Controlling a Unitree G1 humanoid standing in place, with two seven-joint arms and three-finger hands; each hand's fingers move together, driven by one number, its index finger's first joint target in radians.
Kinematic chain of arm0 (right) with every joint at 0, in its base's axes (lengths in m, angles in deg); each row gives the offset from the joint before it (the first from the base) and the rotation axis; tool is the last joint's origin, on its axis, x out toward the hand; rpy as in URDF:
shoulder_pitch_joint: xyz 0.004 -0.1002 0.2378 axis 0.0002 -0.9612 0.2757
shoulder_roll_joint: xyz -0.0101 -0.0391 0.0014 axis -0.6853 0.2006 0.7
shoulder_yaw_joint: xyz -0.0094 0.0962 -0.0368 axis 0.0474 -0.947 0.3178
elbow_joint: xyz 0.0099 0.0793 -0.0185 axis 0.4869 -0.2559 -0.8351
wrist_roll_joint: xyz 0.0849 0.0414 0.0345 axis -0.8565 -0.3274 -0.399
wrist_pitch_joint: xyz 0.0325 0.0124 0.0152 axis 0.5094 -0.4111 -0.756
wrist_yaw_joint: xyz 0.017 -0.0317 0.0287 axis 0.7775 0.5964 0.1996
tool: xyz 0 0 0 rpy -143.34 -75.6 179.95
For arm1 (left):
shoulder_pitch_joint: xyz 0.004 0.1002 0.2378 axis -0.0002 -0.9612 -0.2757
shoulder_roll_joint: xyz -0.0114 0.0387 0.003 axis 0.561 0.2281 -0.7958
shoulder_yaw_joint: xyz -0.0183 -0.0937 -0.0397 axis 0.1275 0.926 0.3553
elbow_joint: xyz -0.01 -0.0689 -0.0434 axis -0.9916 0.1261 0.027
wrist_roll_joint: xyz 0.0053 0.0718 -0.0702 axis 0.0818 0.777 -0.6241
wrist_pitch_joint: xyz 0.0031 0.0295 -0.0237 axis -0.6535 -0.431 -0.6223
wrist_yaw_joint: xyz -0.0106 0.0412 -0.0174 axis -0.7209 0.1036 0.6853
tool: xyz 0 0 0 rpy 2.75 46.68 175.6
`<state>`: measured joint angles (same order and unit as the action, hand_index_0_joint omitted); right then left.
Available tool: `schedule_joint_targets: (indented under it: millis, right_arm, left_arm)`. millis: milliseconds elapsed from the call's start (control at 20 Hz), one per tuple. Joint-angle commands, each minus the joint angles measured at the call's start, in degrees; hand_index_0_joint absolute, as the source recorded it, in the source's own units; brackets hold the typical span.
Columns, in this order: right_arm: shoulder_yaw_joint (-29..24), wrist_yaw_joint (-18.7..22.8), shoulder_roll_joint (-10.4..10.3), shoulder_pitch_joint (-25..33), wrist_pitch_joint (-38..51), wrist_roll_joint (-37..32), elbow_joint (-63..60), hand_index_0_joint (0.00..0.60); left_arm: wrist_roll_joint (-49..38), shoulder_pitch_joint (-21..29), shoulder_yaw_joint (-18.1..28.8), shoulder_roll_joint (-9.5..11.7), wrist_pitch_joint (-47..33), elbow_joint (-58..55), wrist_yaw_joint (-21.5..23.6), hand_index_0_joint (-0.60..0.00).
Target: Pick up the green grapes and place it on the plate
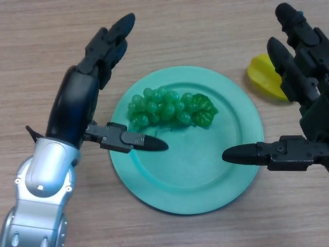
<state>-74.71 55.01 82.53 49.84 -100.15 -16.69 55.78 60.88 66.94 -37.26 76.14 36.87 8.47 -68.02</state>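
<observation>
Looking down at the table, we are seeing the green grapes (169,107) already lying on the plate (205,185), in its upper half toward twelve o'clock, the leaf end pointing to three o'clock. We are judging the placing as done, so the step in hand is the release and the clearing away.

Our left hand (95,77) is sitting at nine o'clock of the plate, its fingers straight and spread away toward eleven o'clock, its thumb reaching in over the rim just below the bunch without pinching it. Our right hand (303,103) is hanging at three o'clock, fingers stretched up toward one o'clock and the thumb pointing in over the rim; it is holding nothing either.

To finish well, we are thinking of lifting both hands upward first, then drawing them outward, so that neither thumb is dragging across the rim or nudging the bunch. The grapes look knobbly and light, so a brush from the left thumb could be rolling them toward the plate's edge.

The plate is resting flat on a wood-grain table (195,31), pale brown and smooth-looking. A yellow object (264,77) is lying at two o'clock of the plate, partly hidden behind our right hand's fingers, and we are keeping that hand from knocking it on the way out.
</observation>
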Motion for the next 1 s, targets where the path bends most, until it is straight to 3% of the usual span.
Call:
schedule_joint_targets:
  millis: [50,350,600,1000]
  right_arm:
    - [-2.8,0.4,0.7,1.0,9.0,1.0,2.6,0.0]
    - [-6.1,-0.3,1.3,0.0,11.1,-3.3,2.5,0.0]
    - [-7.8,-1.1,1.8,-1.4,13.1,-2.5,0.2,0.0]
    - [-10.0,-2.7,2.3,-2.1,13.3,-0.8,-1.1,0.0]
  left_arm:
    - [0.3,1.2,2.4,0.8,-6.1,-4.9,1.8,0.0]
    - [-6.1,0.8,6.1,2.5,-0.7,-10.2,2.9,0.0]
    - [-13.5,-0.8,9.4,3.9,4.4,-12.0,2.3,0.0]
    - [-14.3,-2.0,10.9,5.0,4.7,-12.1,1.9,0.0]
